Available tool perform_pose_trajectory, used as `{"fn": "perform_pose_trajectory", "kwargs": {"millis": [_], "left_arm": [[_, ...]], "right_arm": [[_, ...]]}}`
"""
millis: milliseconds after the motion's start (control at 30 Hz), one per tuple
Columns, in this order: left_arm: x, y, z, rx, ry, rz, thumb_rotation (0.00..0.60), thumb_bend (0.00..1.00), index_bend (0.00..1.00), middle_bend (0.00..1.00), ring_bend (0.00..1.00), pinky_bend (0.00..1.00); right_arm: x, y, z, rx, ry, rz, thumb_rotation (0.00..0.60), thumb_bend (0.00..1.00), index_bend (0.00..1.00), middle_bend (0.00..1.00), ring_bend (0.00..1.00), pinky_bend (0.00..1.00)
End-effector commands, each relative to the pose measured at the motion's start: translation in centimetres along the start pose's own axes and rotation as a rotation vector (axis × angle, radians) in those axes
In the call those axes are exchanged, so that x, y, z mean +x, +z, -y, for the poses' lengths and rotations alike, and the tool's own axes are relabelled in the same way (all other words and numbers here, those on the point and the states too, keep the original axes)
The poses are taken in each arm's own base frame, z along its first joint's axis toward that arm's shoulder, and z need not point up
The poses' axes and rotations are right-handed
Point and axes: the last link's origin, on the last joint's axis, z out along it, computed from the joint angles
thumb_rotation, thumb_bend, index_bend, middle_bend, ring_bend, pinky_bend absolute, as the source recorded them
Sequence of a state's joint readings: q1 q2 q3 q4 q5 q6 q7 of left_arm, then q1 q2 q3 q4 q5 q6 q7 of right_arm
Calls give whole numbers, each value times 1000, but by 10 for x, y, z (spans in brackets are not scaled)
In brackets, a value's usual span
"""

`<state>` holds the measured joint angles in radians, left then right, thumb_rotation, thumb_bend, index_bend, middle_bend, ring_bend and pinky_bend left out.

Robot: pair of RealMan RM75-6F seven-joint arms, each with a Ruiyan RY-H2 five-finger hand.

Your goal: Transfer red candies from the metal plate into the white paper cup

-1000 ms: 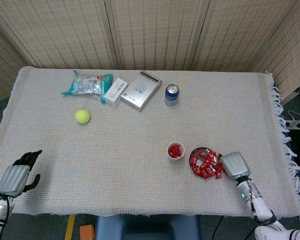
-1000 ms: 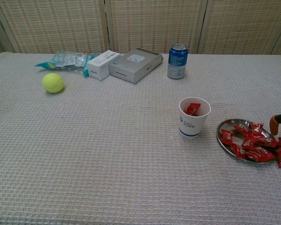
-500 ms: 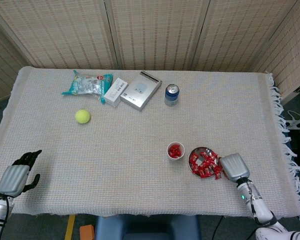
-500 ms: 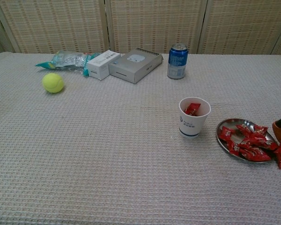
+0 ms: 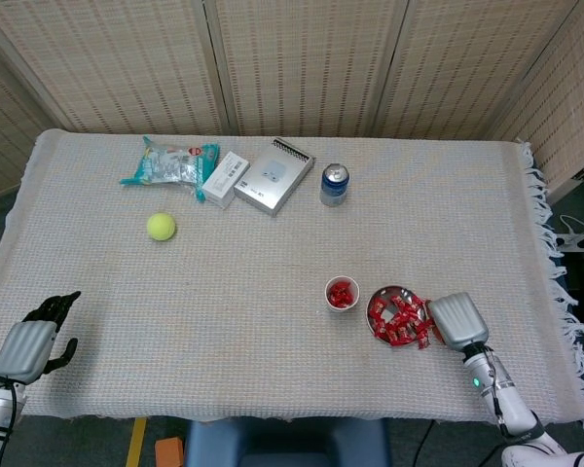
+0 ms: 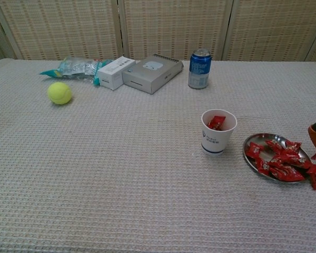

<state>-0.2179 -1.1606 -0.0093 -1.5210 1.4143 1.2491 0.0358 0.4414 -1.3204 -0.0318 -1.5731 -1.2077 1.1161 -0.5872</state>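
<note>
- Since a second ago the right hand point(image 5: 456, 320) has lifted a little at the right edge of the metal plate point(image 6: 251, 143), and the candies have bunched slightly toward the cup side.
- Bench point(image 5: 273, 321): covered by a woven cloth, with everything standing on it.
- Left hand point(image 5: 34, 341): near the front left corner, well apart from the task things, fingers spread and holding nothing.
- Right hand: its fingers point(image 6: 315, 136) reach down over the plate's right rim; a red wrapper seems to sit at the tip, but I cannot tell whether it is gripped.
- Grey notebook point(image 5: 273, 176), white box point(image 5: 225, 177), snack bag point(image 5: 170, 161): together at the back.
- Metal plate: just right of the white paper cup point(image 6: 218, 131), heaped with red candies point(image 6: 282, 161).
- Blue can point(image 6: 199, 68): upright, behind the cup.
- Tennis ball point(image 5: 161, 226): alone, left of centre.
- White paper cup: upright, red candies inside.
</note>
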Motion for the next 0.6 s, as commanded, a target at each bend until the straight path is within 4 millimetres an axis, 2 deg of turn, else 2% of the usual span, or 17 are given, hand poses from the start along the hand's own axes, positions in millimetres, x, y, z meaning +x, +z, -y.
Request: {"fn": "perform_pose_trajectory", "kwargs": {"millis": [33, 233, 333, 600], "left_arm": [[-1, 1, -1, -1, 3, 4, 600, 474, 0, 99, 81, 250], [-2, 1, -2, 0, 7, 9, 600, 473, 0, 99, 81, 250], [-2, 1, -1, 2, 5, 8, 600, 473, 0, 99, 81, 250], [0, 1, 1, -1, -4, 8, 600, 475, 0, 99, 81, 251]], "right_arm": [[29, 2, 3, 17, 58, -76, 600, 263, 636, 844, 901, 1000], [76, 23, 36, 94, 125, -176, 600, 264, 629, 844, 901, 1000], [90, 37, 58, 129, 142, -179, 600, 263, 629, 844, 901, 1000], [103, 68, 111, 176, 157, -152, 600, 263, 607, 844, 901, 1000]]}}
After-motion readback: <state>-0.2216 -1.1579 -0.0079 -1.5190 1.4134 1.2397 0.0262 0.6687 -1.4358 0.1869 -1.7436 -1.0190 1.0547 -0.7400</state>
